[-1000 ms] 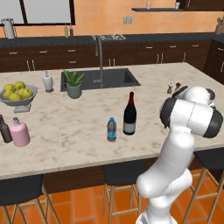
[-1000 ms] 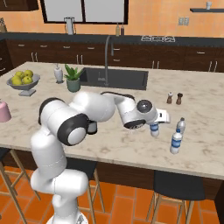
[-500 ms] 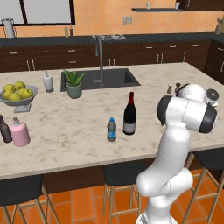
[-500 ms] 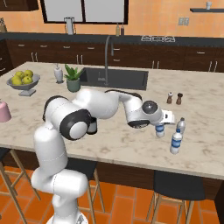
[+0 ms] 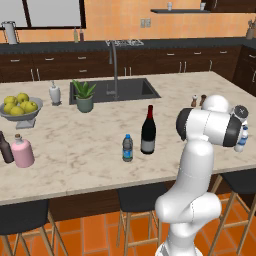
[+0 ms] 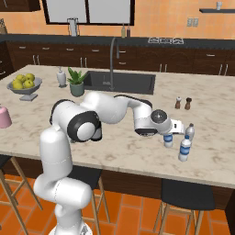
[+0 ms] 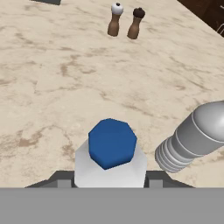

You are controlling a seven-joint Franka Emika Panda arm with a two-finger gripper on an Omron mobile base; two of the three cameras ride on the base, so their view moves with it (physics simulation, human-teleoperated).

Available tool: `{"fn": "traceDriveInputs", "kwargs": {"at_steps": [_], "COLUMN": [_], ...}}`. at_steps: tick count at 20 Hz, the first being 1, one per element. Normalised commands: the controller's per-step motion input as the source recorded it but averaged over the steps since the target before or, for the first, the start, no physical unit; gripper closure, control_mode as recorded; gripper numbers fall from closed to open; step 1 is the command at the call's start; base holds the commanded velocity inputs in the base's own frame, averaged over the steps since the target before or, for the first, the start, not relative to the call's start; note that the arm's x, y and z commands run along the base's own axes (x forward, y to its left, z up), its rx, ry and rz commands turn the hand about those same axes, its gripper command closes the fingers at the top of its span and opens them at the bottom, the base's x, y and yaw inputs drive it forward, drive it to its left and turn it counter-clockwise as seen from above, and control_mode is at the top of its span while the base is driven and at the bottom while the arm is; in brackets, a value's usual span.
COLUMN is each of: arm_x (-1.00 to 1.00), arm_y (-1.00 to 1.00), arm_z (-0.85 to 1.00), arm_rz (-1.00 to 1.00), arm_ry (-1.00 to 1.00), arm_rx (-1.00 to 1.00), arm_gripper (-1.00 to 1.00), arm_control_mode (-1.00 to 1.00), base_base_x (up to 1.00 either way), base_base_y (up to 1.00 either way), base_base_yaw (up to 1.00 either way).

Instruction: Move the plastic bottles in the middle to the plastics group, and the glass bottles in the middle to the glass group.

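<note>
Gripper (image 6: 170, 132) is clamped on clear blue-capped bottle (image 7: 110, 155) at the plastics group (image 6: 185, 146), counter's right end. Left base cam shows wine bottle (image 5: 148, 130) w/ dark water bottle (image 5: 128, 147) mid-counter. Labels unreadable.

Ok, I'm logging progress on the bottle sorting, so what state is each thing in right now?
gripper: shut on clear bottle.
clear bottle: blue cap on, held upright beside the plastics group.
plastics group: upright on the counter's right end.
dark-tinted bottle: upright mid-counter, not yet moved.
wine bottle: upright mid-counter, not yet moved.
pink flask: upright, stoppered, at the left end.
brown bottle: upright beside the flask.
</note>
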Motion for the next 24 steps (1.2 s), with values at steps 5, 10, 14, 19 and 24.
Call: {"fn": "traceDriveInputs", "kwargs": {"at_steps": [5,10,14,19,24], "arm_x": [0.04,0.04,0.27,0.1,0.12], "arm_y": [0.0,0.0,0.01,0.13,0.04], "arm_z": [-0.38,-0.22,0.0,0.0,-0.05], "arm_rz": [0.0,0.0,0.0,0.0,0.0], "arm_ry": [0.0,-0.01,0.0,0.0,0.0], "arm_rx": [0.0,0.0,0.0,0.0,0.0], "arm_gripper": [1.0,1.0,1.0,1.0,1.0], "arm_control_mode": [-1.0,-1.0,-1.0,-1.0,-1.0], "base_base_x": [0.0,0.0,0.0,0.0,0.0], "base_base_y": [0.0,0.0,0.0,0.0,0.0], "base_base_yaw": [0.0,0.0,0.0,0.0,0.0]}}
